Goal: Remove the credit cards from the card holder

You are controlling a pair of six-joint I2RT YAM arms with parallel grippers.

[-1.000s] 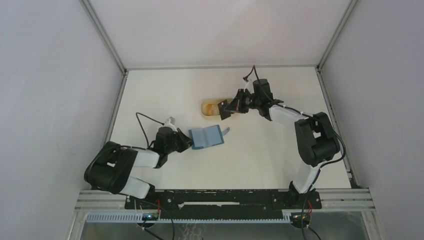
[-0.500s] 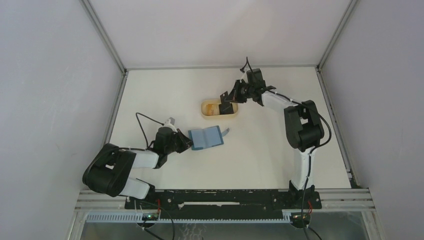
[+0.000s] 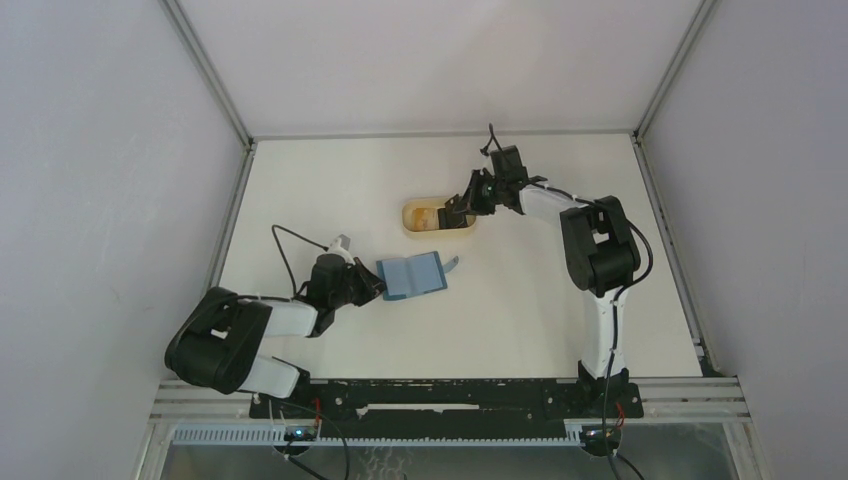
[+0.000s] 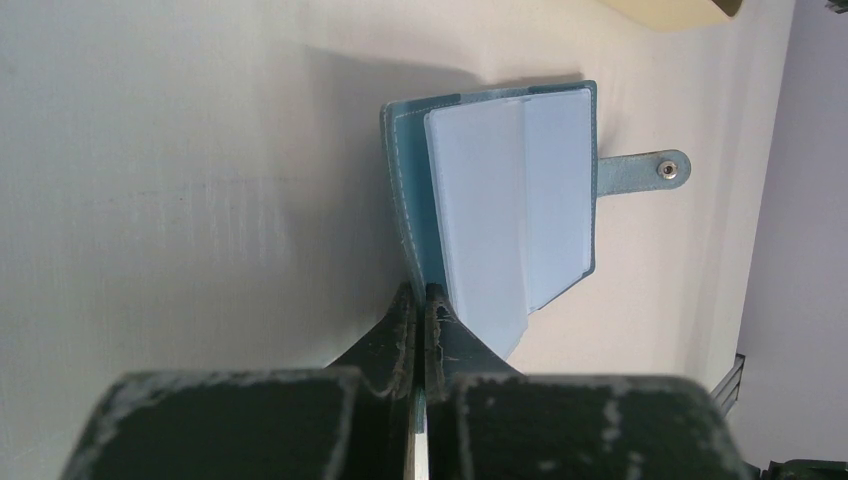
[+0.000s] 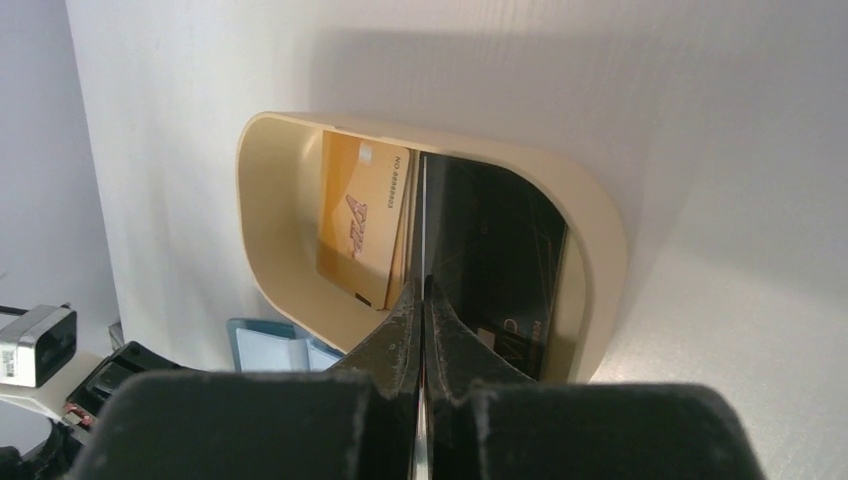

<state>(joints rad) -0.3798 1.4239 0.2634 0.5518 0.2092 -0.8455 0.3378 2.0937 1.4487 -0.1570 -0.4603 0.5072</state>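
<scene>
The teal-blue card holder (image 3: 413,274) lies open on the table, pale inner sleeves up and tab (image 4: 645,170) pointing right. My left gripper (image 3: 376,283) is shut on its near left edge (image 4: 420,290). My right gripper (image 3: 452,212) is low over the tan tray (image 3: 405,220), shut on a thin credit card seen edge-on (image 5: 422,200). In the right wrist view (image 5: 422,285) the fingers pinch that card upright inside the tray (image 5: 600,230). A gold card (image 5: 360,220) lies in the tray on its left and a black card (image 5: 495,250) on its right.
The tan rounded tray sits behind the holder, toward the table's back middle. The holder shows at the lower left of the right wrist view (image 5: 270,345). Grey walls enclose the table on the left, back and right. A cable (image 3: 285,245) loops beside the left arm.
My right gripper swung back and then lowered into the right end of the tan tray with the card. The left gripper and the holder have not moved.
</scene>
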